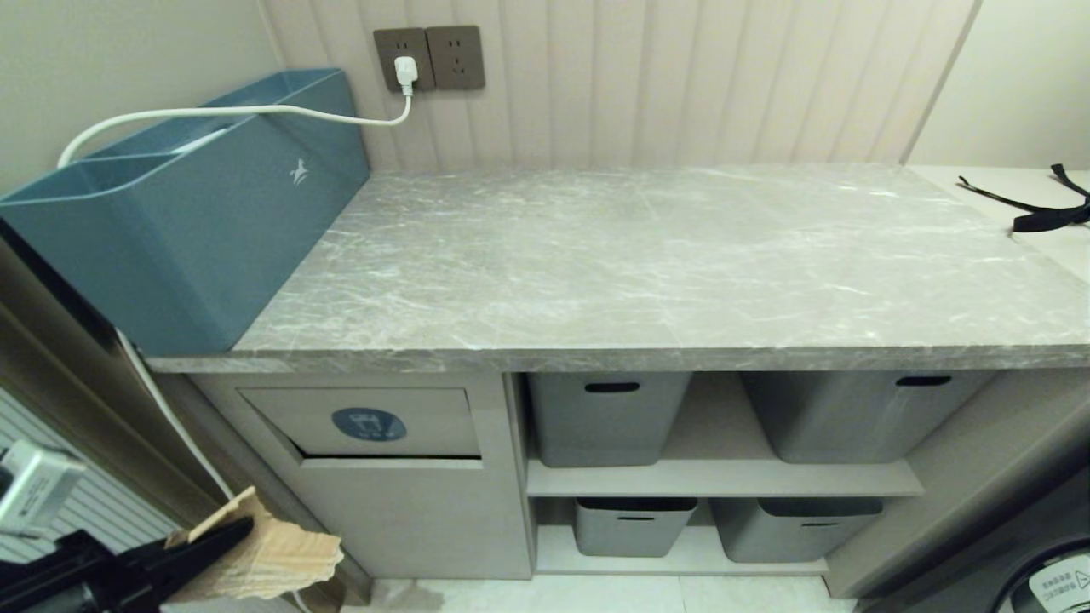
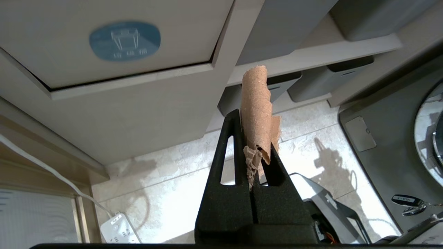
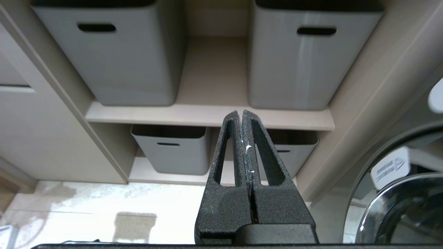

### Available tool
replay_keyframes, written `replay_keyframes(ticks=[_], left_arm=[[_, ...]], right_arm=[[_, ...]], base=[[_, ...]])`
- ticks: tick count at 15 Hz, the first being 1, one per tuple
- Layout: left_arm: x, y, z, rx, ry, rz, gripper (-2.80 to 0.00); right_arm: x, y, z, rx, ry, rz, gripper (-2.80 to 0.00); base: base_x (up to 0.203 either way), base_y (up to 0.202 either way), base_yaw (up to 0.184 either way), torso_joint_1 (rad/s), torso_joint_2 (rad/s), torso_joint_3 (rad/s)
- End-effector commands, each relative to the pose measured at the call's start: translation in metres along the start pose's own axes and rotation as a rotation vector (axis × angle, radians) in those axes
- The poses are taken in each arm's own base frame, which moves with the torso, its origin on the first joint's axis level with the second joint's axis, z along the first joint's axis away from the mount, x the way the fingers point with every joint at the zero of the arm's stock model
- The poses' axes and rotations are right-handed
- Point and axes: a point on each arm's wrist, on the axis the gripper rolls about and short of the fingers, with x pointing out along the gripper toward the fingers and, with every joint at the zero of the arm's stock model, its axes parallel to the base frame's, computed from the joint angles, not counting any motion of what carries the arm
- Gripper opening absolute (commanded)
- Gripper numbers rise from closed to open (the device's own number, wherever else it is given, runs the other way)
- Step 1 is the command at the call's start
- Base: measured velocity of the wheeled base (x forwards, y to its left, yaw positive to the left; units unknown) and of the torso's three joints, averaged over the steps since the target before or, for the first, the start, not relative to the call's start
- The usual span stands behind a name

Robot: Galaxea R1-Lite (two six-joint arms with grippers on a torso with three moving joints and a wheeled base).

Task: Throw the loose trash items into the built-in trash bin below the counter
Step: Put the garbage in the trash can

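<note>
The worktop [image 1: 647, 255] was grey marble with white veins; the scrap [image 2: 256, 114] brown; the sticker [image 1: 369, 423] blue; the baskets [image 1: 606, 417] grey.

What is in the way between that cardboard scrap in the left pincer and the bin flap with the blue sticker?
Nothing: in the left wrist view only open air and plain beige cabinet front separate the cardboard scrap from the bin flap.

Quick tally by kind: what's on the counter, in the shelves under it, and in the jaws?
Teal-blue box on the counter: 1
Black strap: 1
Grey baskets: 4
Cardboard scrap, held in left gripper: 1
Total: 7
</note>
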Motion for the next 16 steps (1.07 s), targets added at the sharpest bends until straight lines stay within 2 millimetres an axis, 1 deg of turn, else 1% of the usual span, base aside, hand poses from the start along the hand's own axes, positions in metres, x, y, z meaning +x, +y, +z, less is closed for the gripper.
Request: replay_keyframes(ticks=[1,2,8,12,16], left_arm=[[0.017,0.009,0.005,-0.021,0.044,-0.002,-2.8],[0.022,0.012,0.009,-0.014,0.035,-0.002,-2.8],[0.047,0.025,0.014,0.01,-0.003,0.008,-2.8],[0.068,0.036,0.012,0.023,-0.027,0.011,-2.8],[0.083,0.044,0.009,0.025,-0.035,0.008,-2.8]], right_arm=[[0.0,0.0,0.0,-0.001,0.002,0.001,-2.8],[0.0,0.0,0.0,-0.001,0.002,0.001,-2.8],[0.0,0.0,0.0,-0.002,0.001,0.001,-2.8],[0.0,0.0,0.0,-0.002,0.002,0.001,-2.8],[0.0,0.0,0.0,-0.002,0.002,0.001,-2.8]], base=[[0.0,0.0,0.0,-0.227,0.53,0.29],[0.0,0.0,0.0,-0.218,0.5,0.277],[0.0,0.0,0.0,-0.207,0.5,0.284],[0.0,0.0,0.0,-0.183,0.48,0.289],[0.0,0.0,0.0,-0.164,0.46,0.298]])
